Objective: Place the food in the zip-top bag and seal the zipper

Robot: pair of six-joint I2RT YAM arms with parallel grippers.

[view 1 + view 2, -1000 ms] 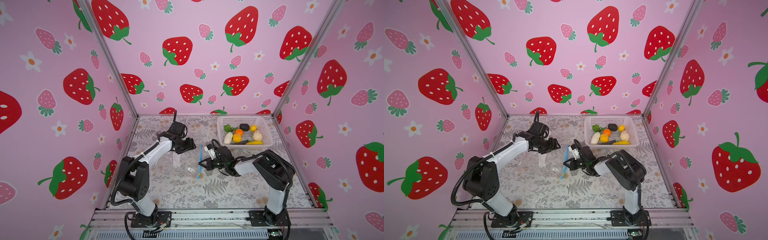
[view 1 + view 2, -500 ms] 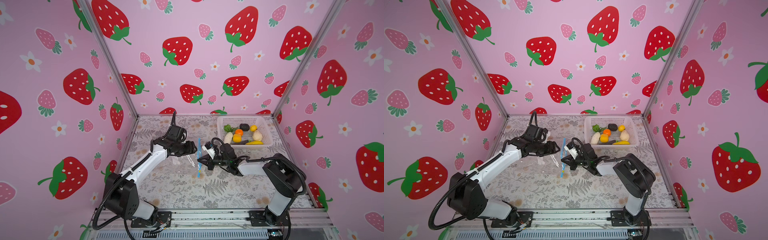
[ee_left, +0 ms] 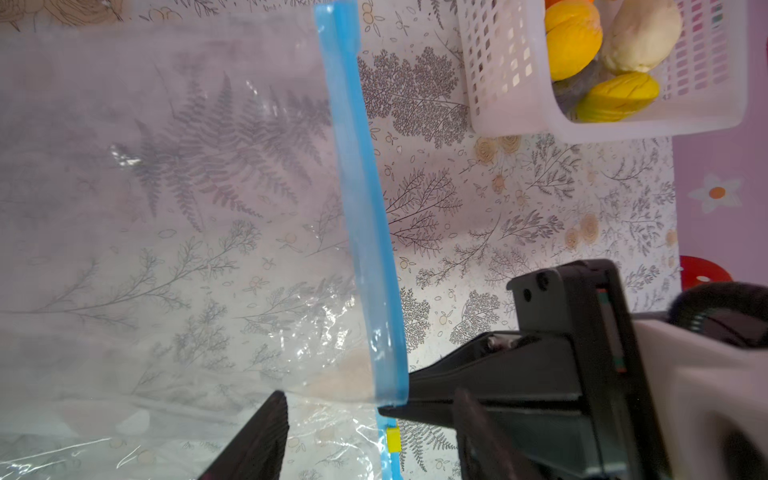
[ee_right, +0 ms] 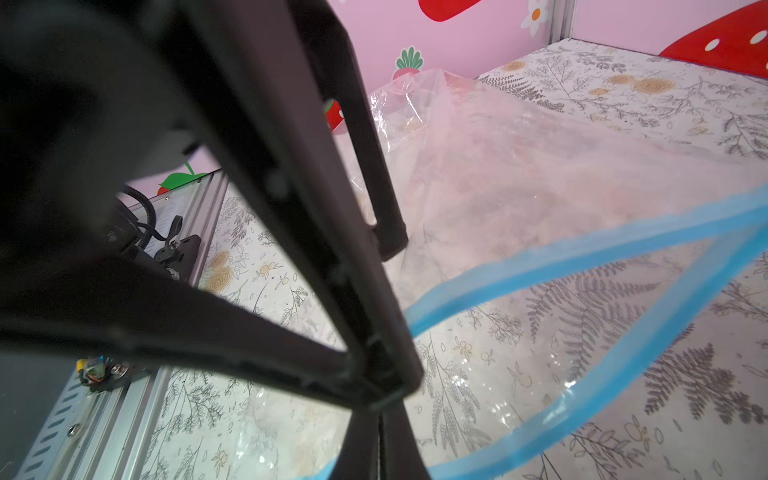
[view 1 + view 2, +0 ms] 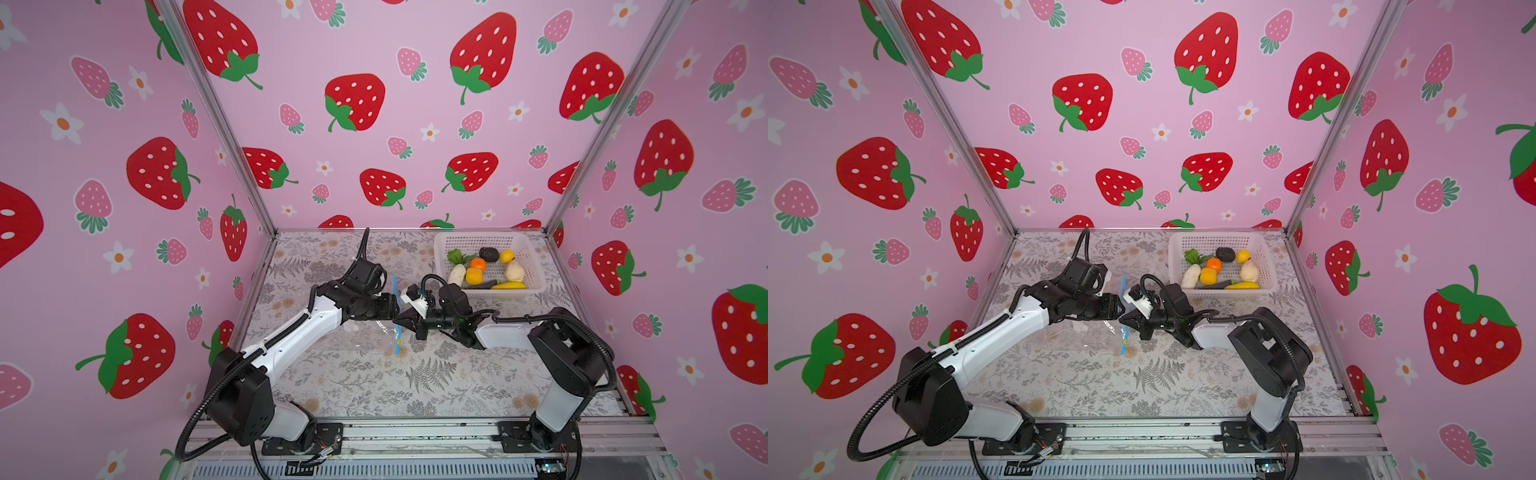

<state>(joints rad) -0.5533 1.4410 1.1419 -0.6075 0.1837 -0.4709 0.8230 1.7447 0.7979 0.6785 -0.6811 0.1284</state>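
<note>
— Where is the bag?

— The bag (image 5: 361, 337) lies in the middle of the table (image 5: 415, 388), between the two arms, with its mouth raised toward the right arm. It is clear, and the fern print shows through it.

— And the zipper?

— The zipper (image 4: 540, 259) is parted. In the right wrist view its two blue strips bow away from each other with a gap between them. The yellow slider (image 3: 393, 439) sits on the strip just beside the right claw's tip.

— What is the right claw doing?

— The right claw (image 3: 387, 410) is pressed together, pinching the zipper close to the slider.

— And the left claw?

— The left claw (image 5: 392, 309) is nose to nose with the right one at the bag's mouth. Its wrist view shows both fingers, over the plastic. The claw is spread, not gripping.

— The food?

— The food (image 5: 474, 275) all lies in the basket (image 5: 478, 237), which stands at the far right corner of the table, well apart from the bag.
</note>
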